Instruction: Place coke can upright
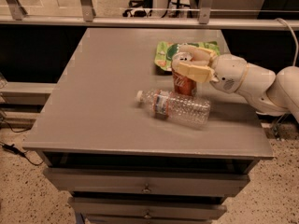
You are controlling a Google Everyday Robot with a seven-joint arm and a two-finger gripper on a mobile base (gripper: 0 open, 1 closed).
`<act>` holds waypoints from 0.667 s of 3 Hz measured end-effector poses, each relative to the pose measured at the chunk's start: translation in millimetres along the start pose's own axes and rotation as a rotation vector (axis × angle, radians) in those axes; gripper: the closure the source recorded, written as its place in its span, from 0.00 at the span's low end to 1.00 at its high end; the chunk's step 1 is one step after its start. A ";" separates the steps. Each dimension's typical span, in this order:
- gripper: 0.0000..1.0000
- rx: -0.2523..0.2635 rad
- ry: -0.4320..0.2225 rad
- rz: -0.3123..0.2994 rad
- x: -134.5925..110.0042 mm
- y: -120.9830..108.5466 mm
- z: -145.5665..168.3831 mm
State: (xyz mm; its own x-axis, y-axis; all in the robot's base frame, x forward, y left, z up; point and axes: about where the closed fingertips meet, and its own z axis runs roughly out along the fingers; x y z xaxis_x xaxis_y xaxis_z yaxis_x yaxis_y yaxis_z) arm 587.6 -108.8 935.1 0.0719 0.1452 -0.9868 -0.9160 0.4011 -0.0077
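The coke can point(183, 84) is a small red can with a silver top. It stands upright on the grey table point(103, 92), just behind the lying water bottle point(175, 108). My gripper point(190, 63) reaches in from the right and sits around the can's top, one cream finger point(192, 71) in front and one behind. The fingers are opening around the can. The can's bottom is hidden behind the bottle.
A clear plastic water bottle lies on its side in front of the can, cap to the left. A green snack bag point(169, 54) lies flat behind the can. A metal rail point(140, 20) runs along the table's far edge. Drawers point(145, 185) are below.
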 end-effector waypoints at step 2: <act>0.36 0.045 0.022 0.033 10.0 -9.2 -21.0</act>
State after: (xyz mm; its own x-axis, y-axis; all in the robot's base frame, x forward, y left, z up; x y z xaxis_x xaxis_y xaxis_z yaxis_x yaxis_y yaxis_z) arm 588.5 -130.0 921.9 0.0333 0.1393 -0.9897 -0.8990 0.4368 0.0312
